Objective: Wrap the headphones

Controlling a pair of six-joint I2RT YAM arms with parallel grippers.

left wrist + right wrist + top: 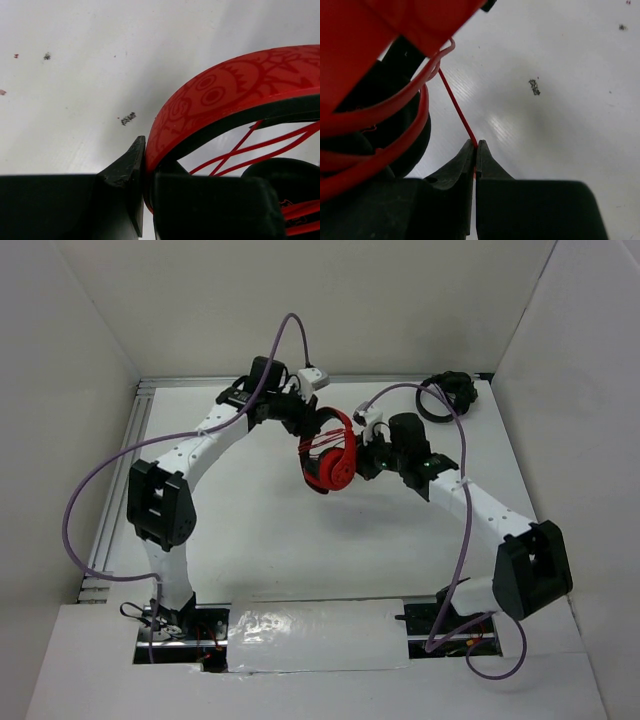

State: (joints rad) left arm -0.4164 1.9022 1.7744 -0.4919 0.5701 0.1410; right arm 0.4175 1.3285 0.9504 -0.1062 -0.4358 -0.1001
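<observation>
Two arms meet over the middle of the white table point(250, 540), one reaching in from each side. On the left, the left gripper point(146, 172) is clamped narrow on the headband point(225, 95) of the headphones point(328, 455), its black jaws pinching the band near one end, where the patterned red outer face meets the black lining. The headphones hang between the two grippers over the centre of the table, a little toward the far side, with the headband arching on the far side and a round red earcup point(332, 473) on the near side; they are held well above the surface. Several strands of the thin red cable point(457, 110) cross the open space inside the headband. On the right, the right gripper point(475, 150) is pinched closed on a single strand of that cable, which runs taut from the jaw tips up toward the loops gathered beside the black ear pad point(395, 130). At the far right corner of the table, black headphones point(448, 395) lie well apart from both arms.
</observation>
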